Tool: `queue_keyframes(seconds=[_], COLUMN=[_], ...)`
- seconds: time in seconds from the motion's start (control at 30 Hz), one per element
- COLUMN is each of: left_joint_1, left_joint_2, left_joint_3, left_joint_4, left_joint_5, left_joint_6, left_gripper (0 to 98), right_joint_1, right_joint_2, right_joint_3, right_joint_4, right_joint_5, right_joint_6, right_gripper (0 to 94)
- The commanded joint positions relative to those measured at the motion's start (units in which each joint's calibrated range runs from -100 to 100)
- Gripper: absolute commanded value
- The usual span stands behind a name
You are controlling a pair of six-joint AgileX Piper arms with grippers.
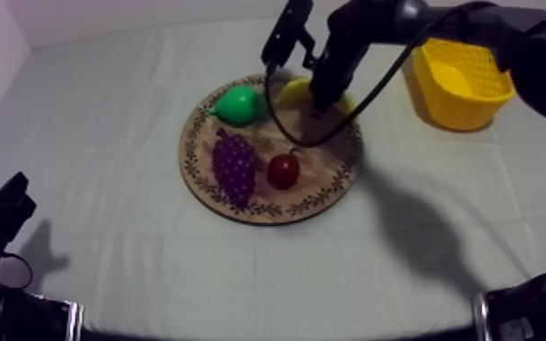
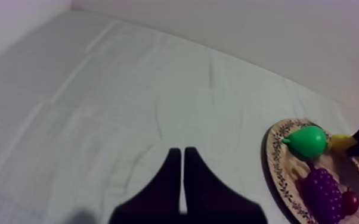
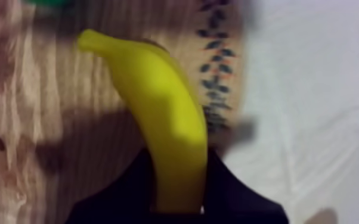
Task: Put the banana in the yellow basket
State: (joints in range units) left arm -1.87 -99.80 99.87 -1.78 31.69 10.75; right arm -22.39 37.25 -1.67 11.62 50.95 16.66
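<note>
My right claw [image 3: 179, 179] pinches the banana [image 3: 158, 95] at the rim of the wooden board [image 1: 326, 172]; my left claw [image 2: 182, 156] is pressed together.

Both arms are mostly black. The right arm [image 1: 476, 27] is built of thick, rounded segments that slim toward its narrow right tool [image 1: 324, 102]. The left arm [image 1: 0, 218] reads as a blocky, angular dark shape, with a pale strip [image 1: 74, 319] at its base. Up close, the left tool [image 2: 182, 154] has two flat matt-black fingers [image 2: 158, 190], broad at the root and tapering to blunt tips, a thin seam between them.
</note>
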Motion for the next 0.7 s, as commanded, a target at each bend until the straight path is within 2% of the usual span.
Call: queue_keyframes(seconds=[0.0,0.2,0.4,0.67], left_joint_1=[0.0,0.0,0.0,0.0], left_joint_2=[0.0,0.0,0.0,0.0], left_joint_3=[0.0,0.0,0.0,0.0], left_joint_4=[0.00,0.00,0.00,0.00], left_joint_5=[0.0,0.0,0.0,0.0], left_joint_6=[0.0,0.0,0.0,0.0], left_gripper=[0.1,0.1,0.1,0.1], right_joint_1=[0.4,3.4,8.8,15.6], right_joint_2=[-2.5,-10.6,-16.7,-19.0], right_joint_3=[0.1,-0.1,-2.3,-3.2], right_joint_4=[-0.6,-2.1,-3.9,-2.9], right_joint_5=[0.6,4.0,8.3,8.7], right_joint_6=[0.1,1.5,3.1,2.1], right_gripper=[2.5,4.7,5.3,7.0])
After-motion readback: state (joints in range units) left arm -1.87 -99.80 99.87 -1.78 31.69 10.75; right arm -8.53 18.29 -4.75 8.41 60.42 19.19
